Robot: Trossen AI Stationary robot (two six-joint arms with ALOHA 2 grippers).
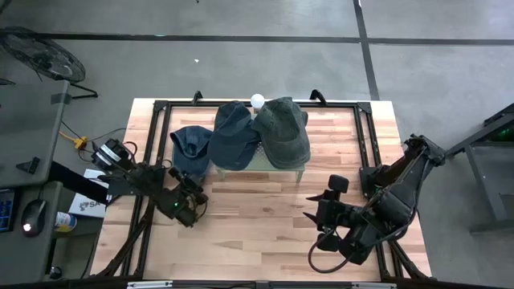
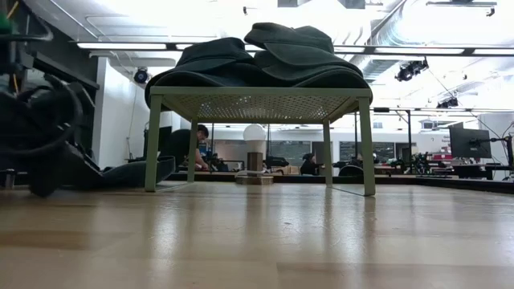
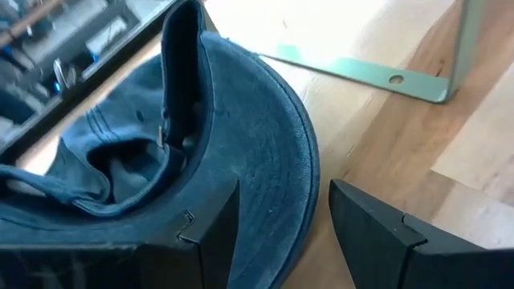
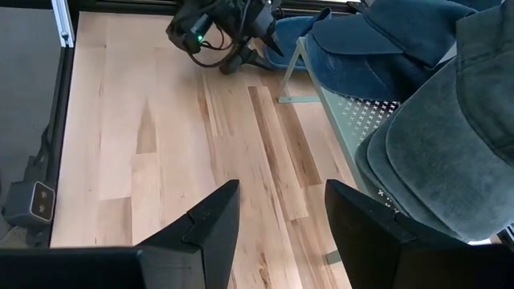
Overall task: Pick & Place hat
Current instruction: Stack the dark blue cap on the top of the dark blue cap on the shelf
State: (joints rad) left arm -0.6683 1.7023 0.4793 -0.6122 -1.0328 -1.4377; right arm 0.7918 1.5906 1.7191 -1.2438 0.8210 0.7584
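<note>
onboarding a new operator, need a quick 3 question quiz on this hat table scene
1. True or false: the blue hat lying on the table sits off the small green stand.
2. How many hats rest on the stand? A one, B two, C three
3. Which gripper is at the blue hat's brim?

Key
1. True; it lies beside the stand, on the wood.
2. B: a dark blue hat and a grey-green hat.
3. The left gripper, open, one finger over the brim; the right gripper waits open over bare wood.
</note>
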